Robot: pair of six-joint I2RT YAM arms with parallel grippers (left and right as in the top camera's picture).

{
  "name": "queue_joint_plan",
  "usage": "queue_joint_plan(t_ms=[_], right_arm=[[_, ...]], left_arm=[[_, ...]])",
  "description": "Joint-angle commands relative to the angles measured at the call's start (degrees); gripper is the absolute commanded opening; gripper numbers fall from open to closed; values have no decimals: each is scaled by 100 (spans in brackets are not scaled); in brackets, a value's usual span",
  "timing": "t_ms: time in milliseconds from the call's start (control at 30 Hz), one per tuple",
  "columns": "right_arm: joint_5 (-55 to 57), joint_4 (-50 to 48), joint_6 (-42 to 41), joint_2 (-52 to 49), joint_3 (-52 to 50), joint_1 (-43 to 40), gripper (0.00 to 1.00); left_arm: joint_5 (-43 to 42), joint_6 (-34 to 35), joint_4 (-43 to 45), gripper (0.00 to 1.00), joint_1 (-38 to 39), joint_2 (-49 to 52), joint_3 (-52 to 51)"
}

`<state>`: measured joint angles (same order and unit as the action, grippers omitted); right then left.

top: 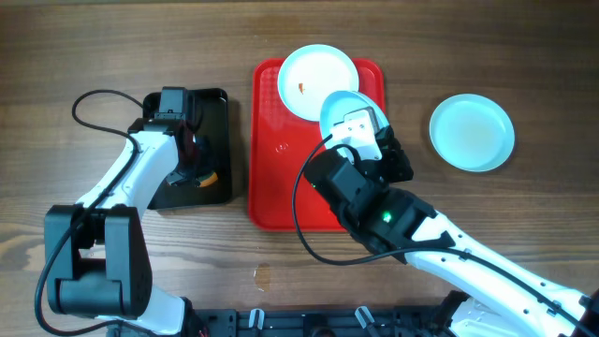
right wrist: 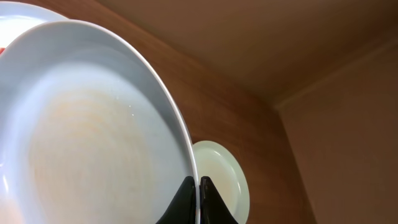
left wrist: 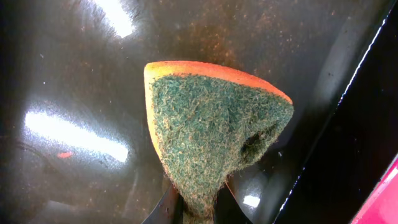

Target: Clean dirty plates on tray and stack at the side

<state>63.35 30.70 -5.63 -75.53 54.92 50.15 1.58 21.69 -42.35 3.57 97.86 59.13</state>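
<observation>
Above the tray (top: 271,140), right gripper (right wrist: 199,190) pinching plate (right wrist: 93,143), left gripper (left wrist: 196,210) gripping sponge (left wrist: 211,130)

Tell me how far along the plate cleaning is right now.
One plate already sits on the table right of the red tray. In hand: the right gripper holds a second plate by its rim above the tray, and the left gripper pinches the sponge over the black tray. Left: the third plate, on the tray with an orange smear, then stacking all three.
</observation>
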Motion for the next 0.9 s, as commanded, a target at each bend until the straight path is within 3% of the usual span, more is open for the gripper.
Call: queue_joint_plan(t_ms=[0,633,867], right_arm=[[234,-57,162,0,111,94,4],[299,-216,184,-2,79,175,4],[-1613,-105,-297,50,-9,-446,4]], left_arm=[[-55,-70,17,9,-37,-68,-7],[-74,-70,20,9,-37,-68,-7],[-79,-70,15,9,-37,-68,-7]])
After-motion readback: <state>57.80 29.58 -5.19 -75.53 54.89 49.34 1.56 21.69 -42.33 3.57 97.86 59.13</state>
